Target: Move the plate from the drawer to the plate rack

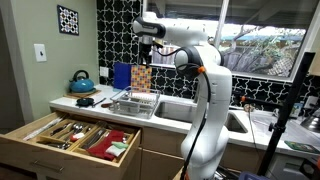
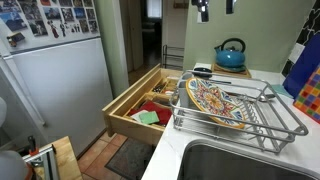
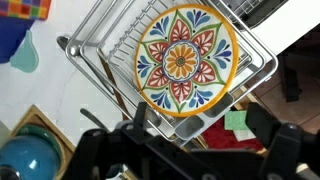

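Observation:
The plate (image 3: 185, 58), round with an orange rim and a floral pattern, stands tilted in the wire plate rack (image 3: 90, 55) on the counter. It shows in the second exterior view, plate (image 1: 142, 78) (image 2: 214, 100) in rack (image 1: 135, 103) (image 2: 268, 118). My gripper (image 3: 200, 125) hangs open above the rack, apart from the plate, nothing between its fingers. In the exterior views the gripper (image 1: 148, 45) (image 2: 215, 8) is well above the plate. The light-wood drawer (image 1: 60, 140) (image 2: 135, 100) stands pulled out below the counter.
A blue kettle (image 2: 230, 55) (image 1: 82, 80) sits behind the rack. The steel sink (image 2: 240, 165) lies beside the rack. Red and green cloths (image 3: 235, 120) and utensils lie in the drawer. A white fridge (image 2: 55, 90) stands past the drawer.

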Tool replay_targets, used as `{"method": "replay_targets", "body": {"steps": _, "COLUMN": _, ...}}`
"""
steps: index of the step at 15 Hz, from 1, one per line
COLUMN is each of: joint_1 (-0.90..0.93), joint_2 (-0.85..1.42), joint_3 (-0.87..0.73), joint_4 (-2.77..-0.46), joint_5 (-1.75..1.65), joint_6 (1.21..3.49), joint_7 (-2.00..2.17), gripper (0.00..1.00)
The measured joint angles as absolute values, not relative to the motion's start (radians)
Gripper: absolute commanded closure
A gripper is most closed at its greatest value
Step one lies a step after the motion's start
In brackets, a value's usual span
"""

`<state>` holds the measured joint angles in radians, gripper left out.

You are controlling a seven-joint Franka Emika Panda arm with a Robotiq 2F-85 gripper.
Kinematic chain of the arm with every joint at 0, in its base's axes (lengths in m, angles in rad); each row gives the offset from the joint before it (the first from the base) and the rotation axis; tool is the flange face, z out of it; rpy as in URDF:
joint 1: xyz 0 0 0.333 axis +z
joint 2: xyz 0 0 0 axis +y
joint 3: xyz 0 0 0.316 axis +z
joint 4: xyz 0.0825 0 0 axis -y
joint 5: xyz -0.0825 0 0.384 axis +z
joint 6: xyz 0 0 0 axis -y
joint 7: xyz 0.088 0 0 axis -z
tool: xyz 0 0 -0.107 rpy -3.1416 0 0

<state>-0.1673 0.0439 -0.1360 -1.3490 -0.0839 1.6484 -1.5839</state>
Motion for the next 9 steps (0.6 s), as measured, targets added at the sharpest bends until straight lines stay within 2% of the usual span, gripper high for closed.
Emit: {"method": "replay_targets", "body": {"steps": 9, "joint_1": -0.127, "joint_2": 0.052, "joint_3": -0.102, "joint_4": -1.306, "joint_5": -0.082, "joint_6": 1.451, "joint_7": -1.069, "gripper": 0.0}}
